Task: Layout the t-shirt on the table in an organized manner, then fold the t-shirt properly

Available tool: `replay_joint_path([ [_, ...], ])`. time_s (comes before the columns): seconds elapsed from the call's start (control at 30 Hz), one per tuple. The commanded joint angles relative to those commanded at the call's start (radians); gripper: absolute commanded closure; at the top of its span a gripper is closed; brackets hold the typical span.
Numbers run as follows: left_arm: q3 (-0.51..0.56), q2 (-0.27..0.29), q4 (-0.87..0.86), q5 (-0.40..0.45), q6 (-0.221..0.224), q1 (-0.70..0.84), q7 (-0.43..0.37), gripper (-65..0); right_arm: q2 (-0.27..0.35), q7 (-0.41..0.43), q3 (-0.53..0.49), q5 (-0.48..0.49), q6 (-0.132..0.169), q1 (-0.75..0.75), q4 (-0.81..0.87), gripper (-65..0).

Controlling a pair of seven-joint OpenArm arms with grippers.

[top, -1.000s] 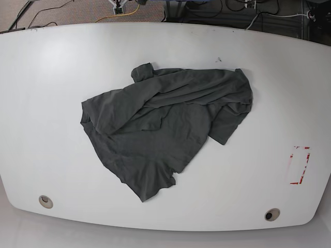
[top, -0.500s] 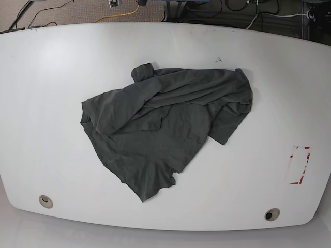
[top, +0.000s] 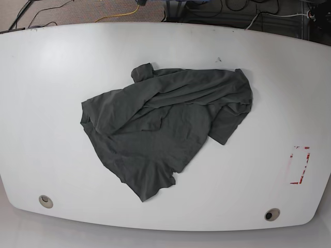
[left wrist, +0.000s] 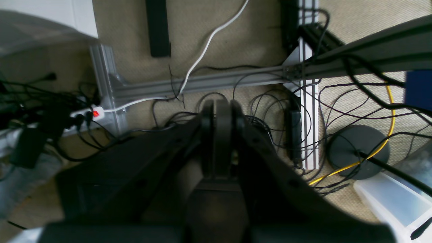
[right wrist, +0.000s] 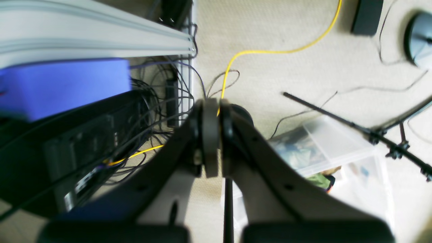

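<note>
The dark grey t-shirt [top: 160, 129] lies crumpled and folded over itself in the middle of the white table [top: 46, 103], with one corner reaching toward the front edge. No arm shows in the base view. In the left wrist view my left gripper [left wrist: 218, 111] is shut with nothing in it, hanging over carpet and cables. My right gripper [right wrist: 211, 114] is likewise shut and empty above the floor in the right wrist view. Neither wrist view shows the t-shirt or the table.
A red tape rectangle [top: 299, 165] marks the table's right side. Two grommet holes [top: 45, 201] [top: 271, 214] sit near the front edge. Cables, an aluminium frame [left wrist: 202, 82] and a clear plastic bin [right wrist: 324, 145] lie on the floor beneath the grippers.
The t-shirt has not moved. At the top edge of the base view, a small white object on the floor has slid out of sight.
</note>
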Motion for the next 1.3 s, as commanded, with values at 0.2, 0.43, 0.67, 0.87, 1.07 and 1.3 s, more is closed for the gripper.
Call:
replay_joint_path([
  [0.2, 0.000, 0.000, 0.155, 0.000, 0.000, 0.095, 0.000, 0.0, 0.000, -0.014, 0.002, 0.000, 0.000, -0.081, 0.138, -0.6],
  [0.43, -0.037, 0.049, 0.327, -0.002, -0.002, 0.204, 0.003, 0.0, 0.000, -0.021, 0.048, 0.000, 0.002, -0.190, 0.295, -0.6],
  [0.67, -0.109, 0.120, 0.462, 0.000, -0.052, 0.265, 0.003, 0.0, 0.000, -0.021, 0.048, 0.002, 0.002, -0.281, 0.431, -0.6],
  [0.87, -0.152, 0.161, 0.523, 0.000, -0.149, 0.275, 0.003, 0.0, -0.006, -0.017, 0.046, 0.002, 0.002, -0.299, 0.465, -0.6],
  [1.07, -0.207, 0.164, 0.531, -0.002, -0.235, 0.242, 0.003, 0.0, -0.008, -0.020, 0.046, 0.002, -0.006, -0.265, 0.468, -0.6],
  [1.3, -0.267, 0.161, 0.540, -0.002, -0.252, 0.180, 0.003, 0.0, -0.008, -0.020, 0.041, 0.002, -0.002, -0.236, 0.476, -0.5],
])
